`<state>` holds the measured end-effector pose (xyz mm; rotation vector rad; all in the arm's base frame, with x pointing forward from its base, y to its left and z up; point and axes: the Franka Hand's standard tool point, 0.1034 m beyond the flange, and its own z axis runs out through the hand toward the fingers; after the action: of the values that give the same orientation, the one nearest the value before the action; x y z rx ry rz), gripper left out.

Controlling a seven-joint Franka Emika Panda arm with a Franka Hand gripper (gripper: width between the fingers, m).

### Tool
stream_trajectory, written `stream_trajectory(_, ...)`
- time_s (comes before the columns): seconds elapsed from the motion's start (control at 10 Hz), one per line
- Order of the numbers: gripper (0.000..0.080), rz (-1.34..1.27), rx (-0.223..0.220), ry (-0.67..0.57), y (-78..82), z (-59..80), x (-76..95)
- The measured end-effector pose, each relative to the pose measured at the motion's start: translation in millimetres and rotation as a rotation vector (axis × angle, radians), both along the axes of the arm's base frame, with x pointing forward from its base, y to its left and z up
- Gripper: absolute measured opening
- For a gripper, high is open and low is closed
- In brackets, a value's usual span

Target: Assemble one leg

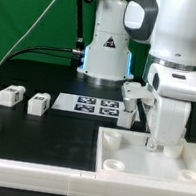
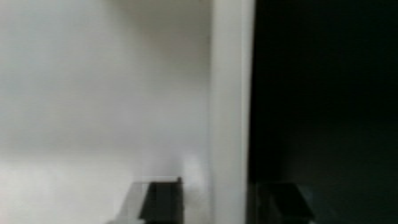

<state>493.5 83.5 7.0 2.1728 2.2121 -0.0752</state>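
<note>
One small white leg (image 1: 38,103), tagged black-and-white, lies loose; jaws are slightly open.

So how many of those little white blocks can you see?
3 for sure: one leg at the exterior view's far left, a second leg beside it, nearer the marker board, and a third at the board's right end, beside the arm. Others may hide behind the arm.

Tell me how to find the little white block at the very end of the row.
Find the marker board, the flat white strip of tags in the middle. Toward the exterior view's left of it lie two small white legs. The leg you want is the outer one, farthest from the board; the other leg sits between them.
</note>
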Motion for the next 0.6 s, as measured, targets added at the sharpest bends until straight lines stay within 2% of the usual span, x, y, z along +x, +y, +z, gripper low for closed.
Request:
stream_trajectory(0.1,0.0314,0.000,0.000,0.000,0.0,0.0,0.0)
stream_trajectory(0.2,0.0514,0.000,0.000,0.000,-0.1,0.0,0.0)
stream_trajectory(0.3,0.0606,0.000,0.000,0.000,-0.1,0.0,0.0)
stream_trajectory(0.6,0.0648,0.000,0.000,0.000,-0.1,-0.1,0.0)
